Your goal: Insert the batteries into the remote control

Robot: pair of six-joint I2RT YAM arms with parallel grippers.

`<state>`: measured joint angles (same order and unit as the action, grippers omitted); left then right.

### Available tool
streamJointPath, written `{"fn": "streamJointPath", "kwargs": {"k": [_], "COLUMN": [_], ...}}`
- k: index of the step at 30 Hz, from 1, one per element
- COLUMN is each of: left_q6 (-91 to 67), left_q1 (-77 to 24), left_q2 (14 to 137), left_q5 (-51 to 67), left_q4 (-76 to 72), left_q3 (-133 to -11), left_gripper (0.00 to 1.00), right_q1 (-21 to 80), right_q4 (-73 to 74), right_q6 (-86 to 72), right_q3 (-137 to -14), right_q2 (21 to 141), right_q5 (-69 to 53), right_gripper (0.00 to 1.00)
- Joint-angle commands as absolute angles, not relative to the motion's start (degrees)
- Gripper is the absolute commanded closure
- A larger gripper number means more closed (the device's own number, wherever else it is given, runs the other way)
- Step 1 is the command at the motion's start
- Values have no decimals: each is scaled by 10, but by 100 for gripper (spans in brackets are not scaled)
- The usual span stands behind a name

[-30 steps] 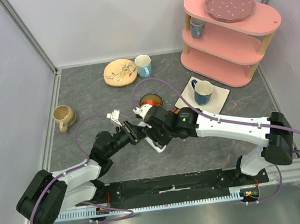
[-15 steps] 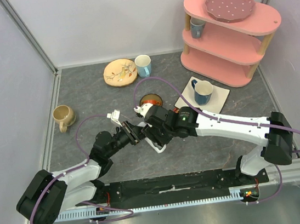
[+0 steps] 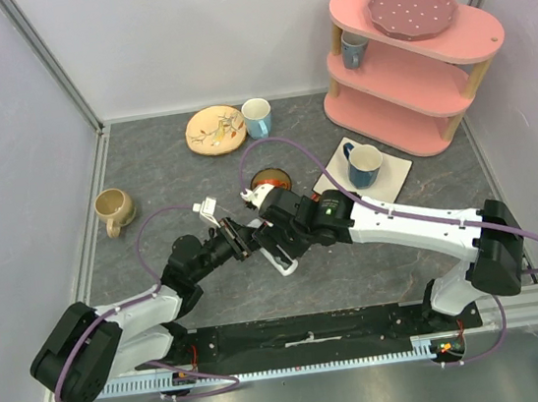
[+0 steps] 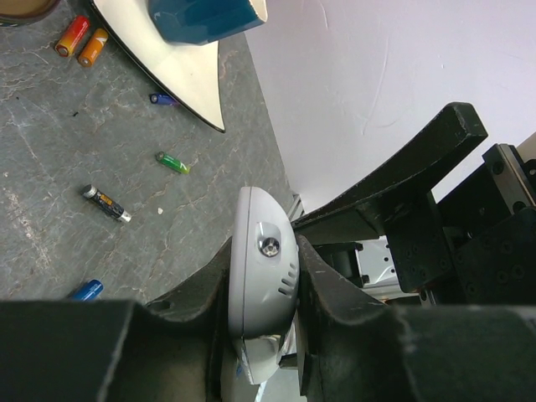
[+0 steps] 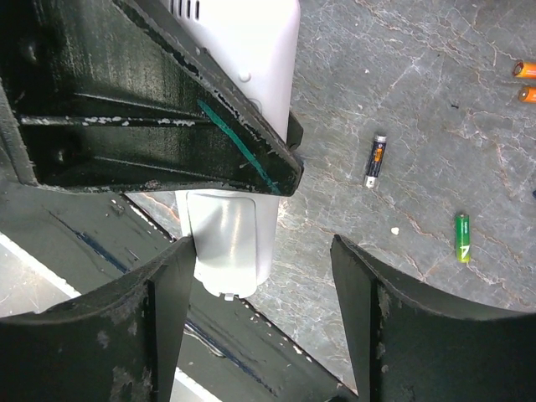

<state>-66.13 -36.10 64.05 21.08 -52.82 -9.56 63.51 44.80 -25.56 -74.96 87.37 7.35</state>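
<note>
My left gripper (image 4: 264, 251) is shut on the remote control (image 4: 261, 289), a white bar held edge-on above the table. In the right wrist view the remote control's (image 5: 228, 243) lower end, with its smooth back panel, hangs between my right gripper's (image 5: 261, 251) open jaws, close to the left finger. In the top view the two grippers meet at mid-table, left gripper (image 3: 237, 237) and right gripper (image 3: 272, 242). Loose batteries lie on the table: a green one (image 4: 172, 162), a black one (image 4: 106, 203), a blue one (image 4: 86, 290) and two orange ones (image 4: 71, 35). The right wrist view also shows the black battery (image 5: 376, 160) and the green battery (image 5: 462, 238).
A pink shelf (image 3: 410, 63) stands at the back right. A blue mug (image 3: 363, 164) sits on a white square plate (image 3: 391, 183). A small dark bowl (image 3: 269, 179) lies behind the grippers. A tan mug (image 3: 113, 209), a patterned plate (image 3: 215, 129) and a light blue cup (image 3: 257, 116) stand further back.
My right gripper's jaws have spread wider around the remote's end. The left gripper keeps its hold and both arms have barely moved.
</note>
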Motion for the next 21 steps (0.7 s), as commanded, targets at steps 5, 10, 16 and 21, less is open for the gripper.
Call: {"fn": "streamJointPath", "kwargs": {"k": [5,10,16,21], "left_q6": [-696,-704,-717,-727], "left_q1": [-373,-372,-372,-372], "left_q2": [638,644,676,683], "left_q5": [235,230,236,236], "left_q4": [-608,-612,-643,-656], "left_q3": [-100,-101,-100,-96], "left_gripper": [98,98,98,98], "right_q1": [633,633,633,633], "right_q4": [399,407,404,399], "right_q6": [-265,-265,-265,-266], "right_q3": [-774,-770,-778,-794], "right_q2": [878,869,870,879], "right_q5": [67,63,63,64], "right_gripper": [26,26,24,24]}}
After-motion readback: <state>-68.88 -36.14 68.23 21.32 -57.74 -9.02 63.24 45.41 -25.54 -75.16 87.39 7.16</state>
